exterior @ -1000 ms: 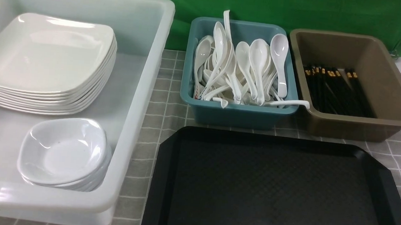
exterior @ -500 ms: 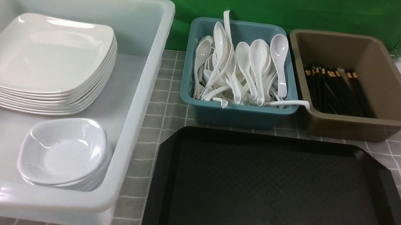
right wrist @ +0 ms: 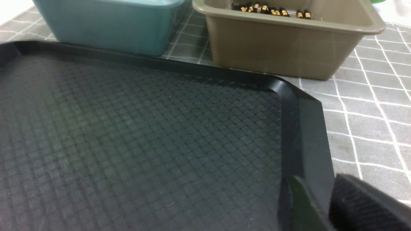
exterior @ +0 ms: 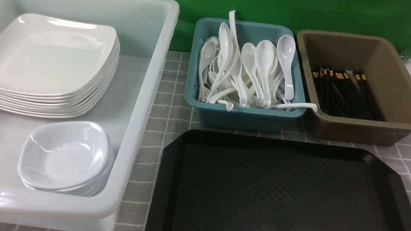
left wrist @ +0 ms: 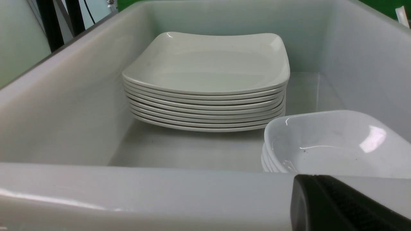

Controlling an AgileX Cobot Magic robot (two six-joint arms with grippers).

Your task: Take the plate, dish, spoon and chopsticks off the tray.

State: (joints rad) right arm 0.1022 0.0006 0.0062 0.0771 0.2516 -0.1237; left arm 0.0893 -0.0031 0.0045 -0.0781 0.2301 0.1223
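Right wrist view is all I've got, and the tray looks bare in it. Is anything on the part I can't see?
Observer: No. In the front view the tray is bare across all that shows, its left side included.
Operator: Where are the plates?
Observer: The plates sit stacked in a white tub to the left of the tray, with a stack of small dishes nearer the robot in the same tub.
Operator: And the teal tub? I only see its outside.
Observer: The teal tub is piled with white spoons.
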